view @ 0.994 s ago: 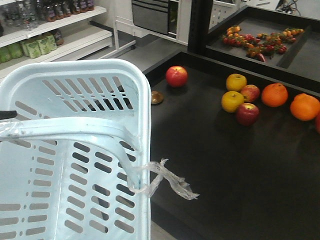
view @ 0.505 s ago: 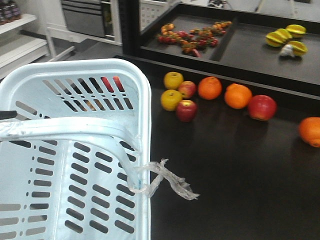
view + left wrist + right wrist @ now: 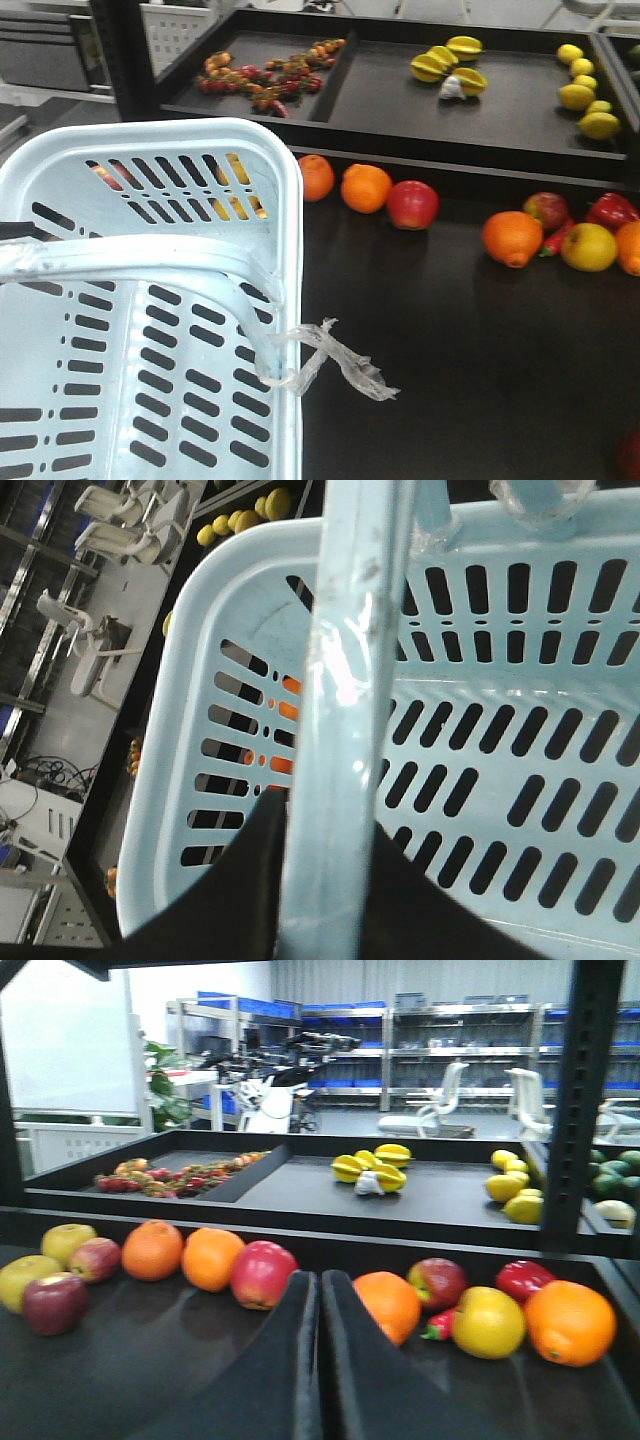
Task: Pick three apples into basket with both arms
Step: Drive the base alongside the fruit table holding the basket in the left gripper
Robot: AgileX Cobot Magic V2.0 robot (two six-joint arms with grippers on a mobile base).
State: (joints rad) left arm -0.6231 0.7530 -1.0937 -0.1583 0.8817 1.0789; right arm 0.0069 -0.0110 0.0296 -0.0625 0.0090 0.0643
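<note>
We see the right gripper [image 3: 319,1280], jaws together, only from its wrist, the left gripper [image 3: 330,820] clamped on the handle of the basket [image 3: 190,710], and the red apple [image 3: 412,204] further left than a moment ago.

Bright, even indoor light from overhead fills all views, with soft shadows under the oranges [image 3: 212,1258] on the dark shelf [image 3: 120,1380]. In the left wrist view, glare streaks the handle [image 3: 340,700] of the basket [image 3: 200,630]. The right wrist view is slightly smeared; the right gripper [image 3: 319,1280] looms blurred, out of focus.
</note>
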